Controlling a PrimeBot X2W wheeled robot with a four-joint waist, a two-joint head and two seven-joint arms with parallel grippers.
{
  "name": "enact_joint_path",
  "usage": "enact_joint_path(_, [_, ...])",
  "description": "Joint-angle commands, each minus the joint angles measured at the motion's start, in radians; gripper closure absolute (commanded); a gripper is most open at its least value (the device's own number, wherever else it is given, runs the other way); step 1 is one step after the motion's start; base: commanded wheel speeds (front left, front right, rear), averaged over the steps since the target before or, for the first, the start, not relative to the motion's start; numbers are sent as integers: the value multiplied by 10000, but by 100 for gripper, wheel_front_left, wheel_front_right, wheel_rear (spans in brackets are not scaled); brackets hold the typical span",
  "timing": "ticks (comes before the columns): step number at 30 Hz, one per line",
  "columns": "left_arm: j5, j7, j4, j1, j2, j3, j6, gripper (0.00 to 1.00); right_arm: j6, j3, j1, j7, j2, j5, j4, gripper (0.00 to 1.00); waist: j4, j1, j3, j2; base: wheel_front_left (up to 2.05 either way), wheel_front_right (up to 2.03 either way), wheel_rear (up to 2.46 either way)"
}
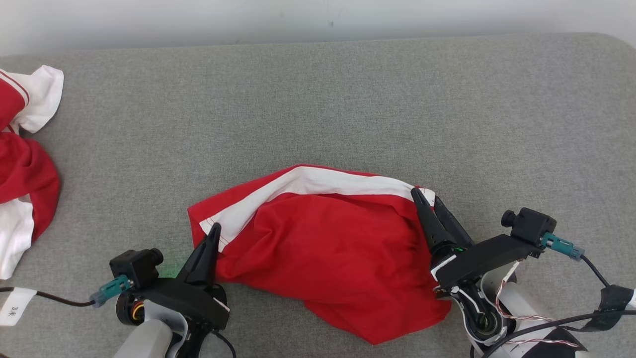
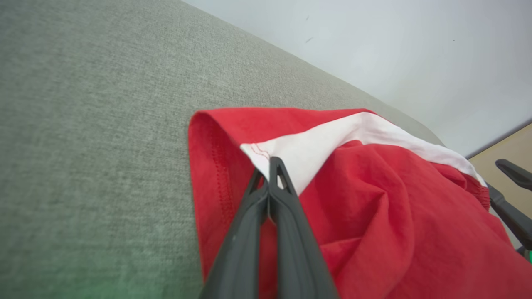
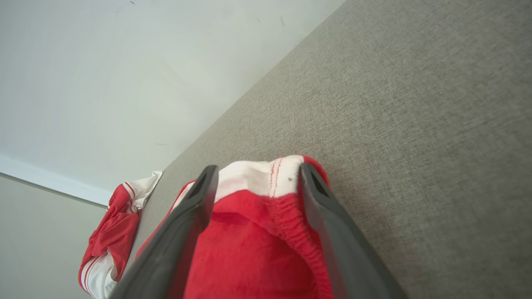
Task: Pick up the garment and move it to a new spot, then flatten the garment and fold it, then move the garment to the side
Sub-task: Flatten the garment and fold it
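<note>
- From the head view you get the whole layout. The red garment (image 1: 323,248) lies rumpled on the grey cloth-topped table (image 1: 348,99), near the front edge, with one arm at each end of it.
- The left pincer (image 1: 215,229) sits at the garment's left corner. From up here it just looks like one dark spike.
- The left wrist view clears that up. The two fingers are pressed flat together, pinching the cloth right where the white band (image 1: 323,181) ends, and red fabric spreads out on both sides of them.
- The right pincer (image 1: 426,196) is at the other end of the white band. In the head view you can see a gap between its fingers, but not what's in it.
- The right wrist view shows it properly. The jaws stand wide apart, straddling the gathered red edge and the stitched end of the band. Cloth bulges up between the fingers, and they aren't clamped on it.
- The left wrist view also catches the right pincer's dark fingers poking in past the far end of the garment.
- Off to the robot's left, well apart, a second red-and-white garment (image 1: 25,174) is heaped at the table's edge.
- A pale wall (image 1: 318,15) runs along behind the table.
- Loose cables (image 1: 596,271) trail off the right arm, and a white tag (image 1: 15,306) hangs on the left arm's lead.
- The open stretch of table beyond the garment is bare grey cloth.
</note>
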Motion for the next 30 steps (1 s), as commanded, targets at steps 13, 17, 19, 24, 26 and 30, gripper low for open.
enact_joint_path(13, [275, 1, -261, 204, 0, 349, -17, 100, 0, 167, 11, 388, -223, 1097, -254, 0, 42, 1, -21, 0, 0, 0, 0])
enact_joint_path(17, [377, 1, -277, 228, -46, 373, -17, 100, 0, 62, 32, 466, -282, 1420, -161, 0, 53, 1, 1, 0, 0, 0, 0])
enact_joint_path(19, [393, 1, -279, 225, -58, 378, -17, 100, 0, 35, 3, 478, -270, 1529, -150, 0, 62, 1, 6, 0, 0, 0, 0])
enact_joint_path(24, [427, 1, -280, 224, -109, 332, -17, 100, 0, -9, -156, 597, -194, 1835, -9, 19, 163, 1, 47, 0, 0, 0, 0])
enact_joint_path(26, [419, 1, -286, 239, -105, 321, -17, 100, 0, 7, -199, 606, -205, 1900, 50, 43, 207, 1, 61, 0, 0, 0, 0])
enact_joint_path(30, [406, 1, -305, 232, -68, 295, -16, 100, 0, 42, -322, 668, -240, 1990, 163, 60, 274, 1, 88, 0, 0, 0, 0])
